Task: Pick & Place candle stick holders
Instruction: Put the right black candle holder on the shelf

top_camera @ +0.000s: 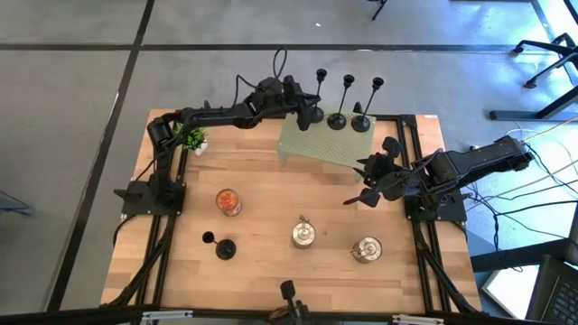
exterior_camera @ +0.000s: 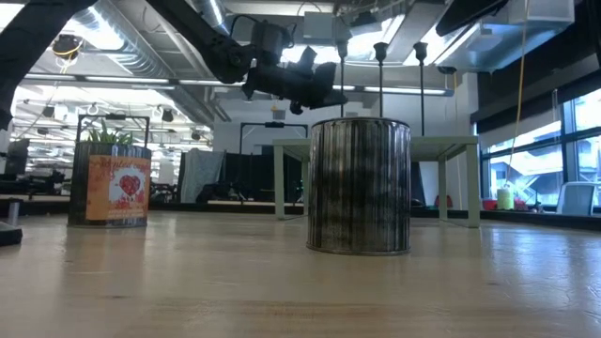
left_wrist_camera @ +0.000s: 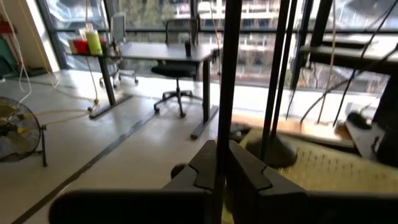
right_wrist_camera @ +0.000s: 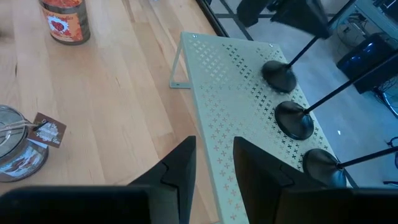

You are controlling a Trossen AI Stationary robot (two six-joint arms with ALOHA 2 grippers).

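My desk (top_camera: 271, 262) is pale wood, and at its far edge stands a low, pale green perforated shelf (top_camera: 316, 144) on thin legs. Three candle stick holders (top_camera: 348, 101) stand in a row along the shelf's far side: slim black pieces, each with a round flat base, a thin upright stem and a small cup on top.

My left claw (top_camera: 305, 101) is at the leftmost of them, its fingers (left_wrist_camera: 205, 165) pressed together on the stem, as the left wrist view shows. My right claw (top_camera: 372, 171) hangs just off the shelf's near right corner, jaws apart with nothing between them.

Scattered over the near half of the desk are a glass jar with a red and orange label (top_camera: 228, 201), two silver tins (top_camera: 303, 234) with tags, and something small and black (top_camera: 221, 246) near the left that I cannot make out. A small green plant (top_camera: 195, 139) sits at the far left edge. In the low view one tin (exterior_camera: 359, 185) blocks much of the shelf behind it.
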